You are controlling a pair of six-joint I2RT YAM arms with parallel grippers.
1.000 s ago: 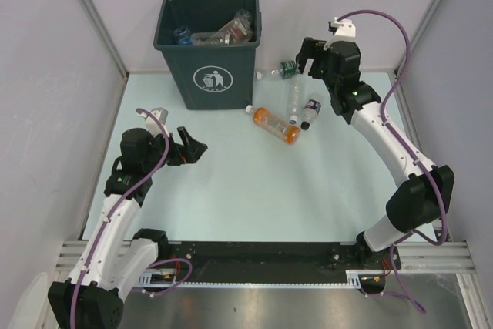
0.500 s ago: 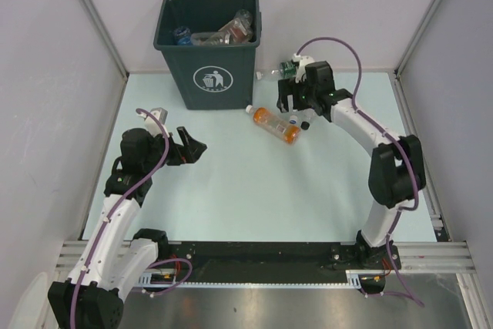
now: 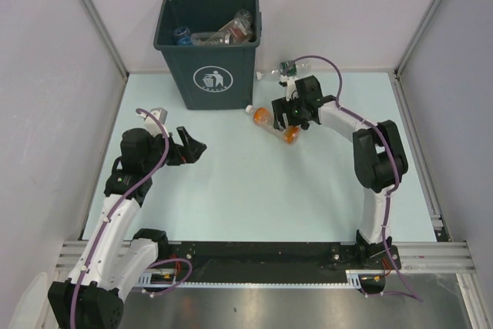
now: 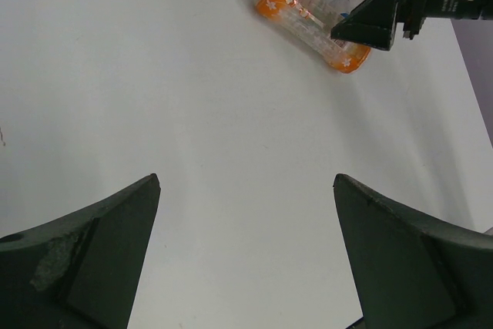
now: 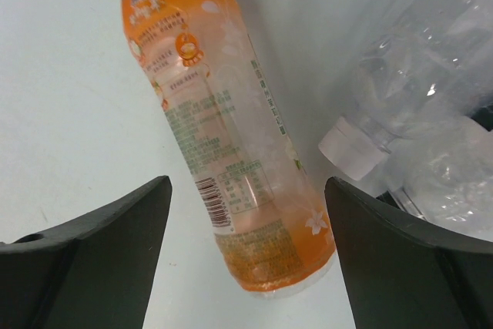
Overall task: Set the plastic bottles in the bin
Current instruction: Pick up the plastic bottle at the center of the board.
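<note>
From above, the right gripper (image 3: 282, 119) has dropped forward over the orange bottle (image 3: 263, 118) lying right of the bin (image 3: 208, 82); the left gripper (image 3: 192, 146) hasn't budged. Its wrist view: jaws spread wide, empty. Right wrist view: jaws parted astride that bottle, not touching, a clear bottle (image 5: 400, 90) alongside.

One bin (image 3: 208, 75); one orange bottle (image 3: 264, 119); two arms (image 3: 115, 206) (image 3: 375, 159).

Soft, even light falls from above on the pale table (image 3: 254, 190), bright throughout, leaving only faint, short shadows. In the right wrist view the orange bottle (image 5: 223, 152) is sharp down to its label print, while white glare breaks up the clear bottle (image 5: 431, 52) at two o'clock. Both wrist views leave their own dark fingers (image 4: 85, 267) soft-edged and nearly featureless at five and seven o'clock.
</note>
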